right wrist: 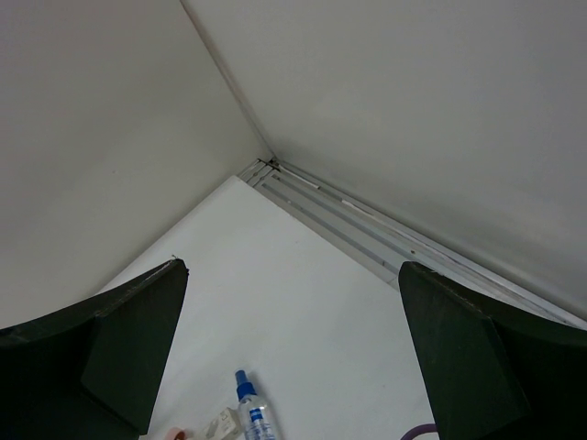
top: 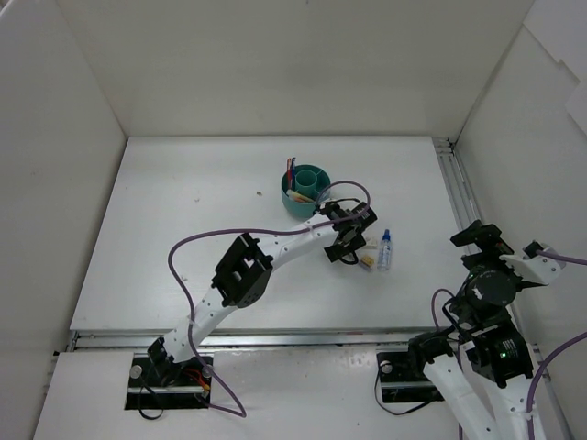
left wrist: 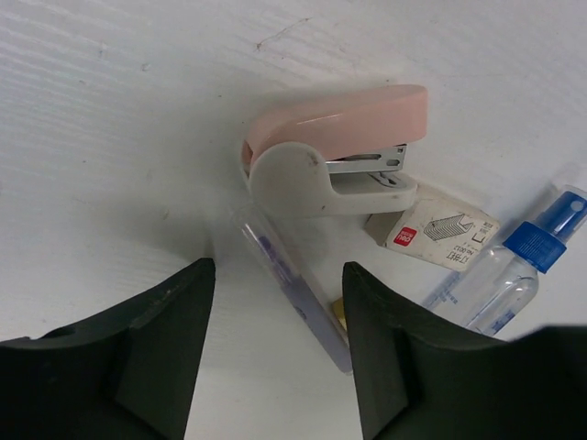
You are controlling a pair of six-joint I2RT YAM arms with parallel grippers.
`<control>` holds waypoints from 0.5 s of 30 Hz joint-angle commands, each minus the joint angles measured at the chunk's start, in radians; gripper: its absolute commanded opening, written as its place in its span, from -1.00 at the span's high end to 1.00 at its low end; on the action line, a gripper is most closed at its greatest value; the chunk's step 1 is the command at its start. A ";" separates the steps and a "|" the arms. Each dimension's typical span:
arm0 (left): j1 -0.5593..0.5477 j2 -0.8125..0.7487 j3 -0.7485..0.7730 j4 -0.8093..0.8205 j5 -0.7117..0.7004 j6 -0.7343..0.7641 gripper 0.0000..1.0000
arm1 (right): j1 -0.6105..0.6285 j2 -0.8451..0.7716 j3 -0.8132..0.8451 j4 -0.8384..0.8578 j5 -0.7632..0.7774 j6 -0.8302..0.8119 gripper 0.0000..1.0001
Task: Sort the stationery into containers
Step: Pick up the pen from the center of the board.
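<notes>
The teal round organizer (top: 305, 190) stands at mid table with pens upright in it. My left gripper (top: 351, 243) hovers just right of it, low over loose stationery. In the left wrist view the gripper (left wrist: 278, 270) is open, its jaws about half apart. A slim clear plastic case (left wrist: 293, 289) lies between them against the right finger (left wrist: 385, 348), with a gap to the left finger. Beyond lie a pink stapler (left wrist: 339, 151), a small staple box (left wrist: 431, 229) and a clear bottle with a blue cap (left wrist: 514, 270). My right gripper (right wrist: 292, 266) is raised at the right, wide open and empty.
White walls enclose the table on three sides. A metal rail (right wrist: 367, 229) runs along the right edge. The bottle (top: 384, 249) and staple box (top: 367, 260) lie right of the left gripper. A purple cable (top: 197, 240) loops along the left arm.
</notes>
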 commanded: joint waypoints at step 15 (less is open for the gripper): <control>-0.001 0.010 0.043 -0.171 -0.099 0.046 0.83 | 0.002 -0.055 -0.017 0.051 0.037 0.016 -0.96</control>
